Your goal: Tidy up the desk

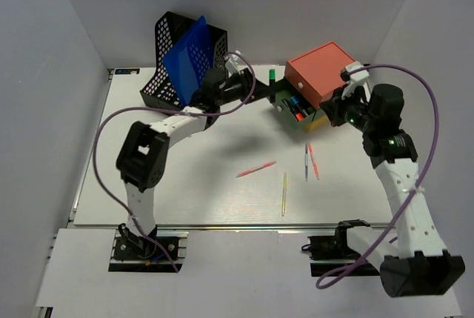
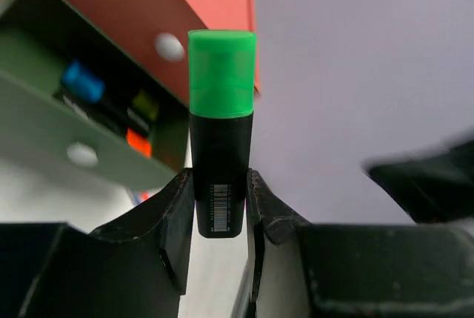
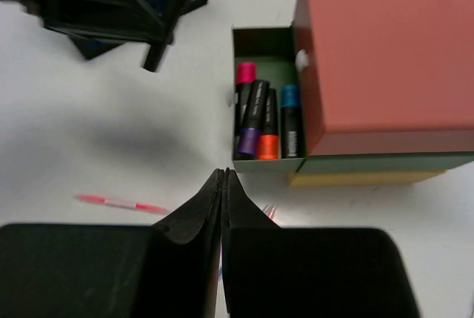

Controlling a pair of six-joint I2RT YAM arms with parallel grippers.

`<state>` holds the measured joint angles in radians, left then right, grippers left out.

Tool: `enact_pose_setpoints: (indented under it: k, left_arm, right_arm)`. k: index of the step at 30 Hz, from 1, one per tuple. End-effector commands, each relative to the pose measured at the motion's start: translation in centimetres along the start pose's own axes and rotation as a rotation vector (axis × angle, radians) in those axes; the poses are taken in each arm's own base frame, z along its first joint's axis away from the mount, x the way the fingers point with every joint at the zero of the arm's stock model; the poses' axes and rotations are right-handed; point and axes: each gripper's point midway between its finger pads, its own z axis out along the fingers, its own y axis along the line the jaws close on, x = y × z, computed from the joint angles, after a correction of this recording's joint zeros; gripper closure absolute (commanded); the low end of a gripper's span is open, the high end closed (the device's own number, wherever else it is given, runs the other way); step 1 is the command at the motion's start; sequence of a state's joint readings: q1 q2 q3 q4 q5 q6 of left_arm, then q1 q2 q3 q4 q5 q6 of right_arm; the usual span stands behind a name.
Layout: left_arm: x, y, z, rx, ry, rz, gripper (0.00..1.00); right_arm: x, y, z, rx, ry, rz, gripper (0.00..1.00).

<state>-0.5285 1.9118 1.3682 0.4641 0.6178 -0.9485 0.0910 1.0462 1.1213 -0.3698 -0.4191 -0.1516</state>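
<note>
**Desk** (image 1: 200,192), one: white ribbed top under both my arms, with a metal rail along the near edge and grey walls close on the left, far and right sides.

**Left gripper** (image 2: 220,184), one: clenched on a highlighter (image 2: 221,73), fingers (image 2: 178,207) pressed to both sides of its black barrel. The green cap stands upright above them. It is held above the far middle of the desk, just left of the drawer box.

**Right gripper** (image 3: 224,177), one: fingers pressed flat together, nothing between them. It hangs over the desk just in front of the open drawer.

**Drawer box** (image 1: 320,70), one: red top, yellow base, at the far right corner. Its green drawer (image 3: 252,36) is pulled out toward the middle of the desk.

**Markers** (image 3: 268,121) in the drawer, five: pink, purple, orange, blue and olive-green ends, lying side by side.

**Pens** (image 1: 255,169) loose on the desk, four: a pink one near the centre, a yellow one nearer the front rail, and a grey and a red one close together just in front of the drawer.

**File rack** (image 1: 167,81), one: black mesh, at the far left corner, with one blue folder (image 1: 189,55) leaning in it.

**Open room:** a broad strip of bare top runs between my left arm and the pens, and a narrower strip runs along the front rail.
</note>
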Motion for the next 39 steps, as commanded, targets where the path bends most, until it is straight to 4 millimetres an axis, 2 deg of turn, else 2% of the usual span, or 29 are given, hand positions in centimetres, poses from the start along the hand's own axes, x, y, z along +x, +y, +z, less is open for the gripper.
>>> enact_pose_setpoints:
  k: [1, 2, 3, 4, 5, 6, 7, 11, 15, 16, 19, 20, 21, 26, 29, 34, 35, 37, 38, 39]
  left_arm:
    - [-2.8, -1.5, 3.3, 0.039, -0.126, -0.031, 1.0]
    - [-3.0, -1.4, 4.2, 0.032, -0.158, -0.056, 1.0]
    - [-4.1, -2.0, 4.8, 0.056, -0.188, -0.047, 1.0]
    - [-3.4, -1.0, 6.0, 0.049, -0.185, -0.065, 1.0]
    - [-3.1, -1.1, 6.8, 0.049, -0.189, -0.083, 1.0]
    - [-4.5, -1.6, 7.3, 0.058, -0.229, -0.075, 1.0]
    - [-3.6, -0.7, 8.4, 0.047, -0.221, -0.085, 1.0]
    - [-3.2, 0.3, 10.0, 0.007, -0.246, -0.14, 0.98]
    - [-2.4, 1.7, 10.1, -0.063, -0.246, -0.165, 0.85]
    - [-2.1, 2.2, 10.0, -0.075, -0.239, -0.172, 0.76]
    - [-1.1, 2.3, 10.1, -0.097, -0.211, -0.188, 0.62]
    - [-1.0, 2.4, 10.1, -0.101, -0.205, -0.192, 0.53]
    - [-1.0, 2.3, 10.2, -0.101, -0.2, -0.193, 0.49]
    - [-0.4, 1.7, 10.5, -0.101, -0.166, -0.199, 0.4]
    - [-0.3, 1.4, 10.4, -0.098, -0.155, -0.199, 0.39]
    - [-1.3, -0.7, 10.1, -0.053, -0.167, -0.178, 0.43]
    - [-2.0, -1.9, 9.8, -0.029, -0.177, -0.161, 0.5]
    - [-2.6, -3.4, 9.5, 0.0, -0.183, -0.139, 0.62]
    - [-3.2, -4.6, 9.0, 0.016, -0.192, -0.114, 0.75]
    - [-3.4, -5.2, 8.6, 0.021, -0.196, -0.099, 0.81]
  right_arm:
    - [-3.3, -2.1, -2.0, 0.165, -0.141, -0.022, 1.0]
    - [-3.4, -2.2, -2.2, 0.178, -0.146, -0.019, 1.0]
    - [-3.4, -2.1, -2.3, 0.177, -0.145, -0.015, 1.0]
    - [-3.3, -2.0, -2.5, 0.175, -0.137, -0.009, 1.0]
    - [-3.3, -1.9, -2.5, 0.173, -0.134, 0.01, 1.0]
    - [-3.1, -1.8, -2.5, 0.171, -0.13, 0.015, 1.0]
    - [-2.9, -1.8, -2.4, 0.168, -0.124, 0.021, 1.0]
    - [-2.8, -1.8, -2.6, 0.178, -0.128, 0.026, 1.0]
    - [-2.6, -2.0, -2.7, 0.188, -0.126, 0.026, 1.0]
    - [-2.6, -1.8, -2.7, 0.182, -0.126, 0.025, 1.0]
    - [-2.3, -1.9, -2.6, 0.186, -0.118, 0.027, 1.0]
    - [-2.2, -1.8, -2.6, 0.183, -0.118, 0.027, 1.0]
    - [-2.2, -1.9, -2.5, 0.182, -0.118, 0.025, 1.0]
    - [-2.5, -1.8, -2.6, 0.177, -0.127, 0.015, 1.0]
    - [-2.4, -1.7, -2.5, 0.171, -0.127, 0.013, 1.0]
    - [-1.9, -0.5, -2.3, 0.092, -0.105, -0.044, 1.0]
    - [-2.2, 0.0, -2.4, 0.061, -0.105, -0.069, 1.0]
    - [-1.4, 1.9, -2.1, -0.07, -0.072, -0.14, 1.0]
    - [-0.6, 3.4, -2.1, -0.184, -0.05, -0.209, 0.93]
    - [-0.4, 4.4, -2.4, -0.236, -0.043, -0.196, 0.84]
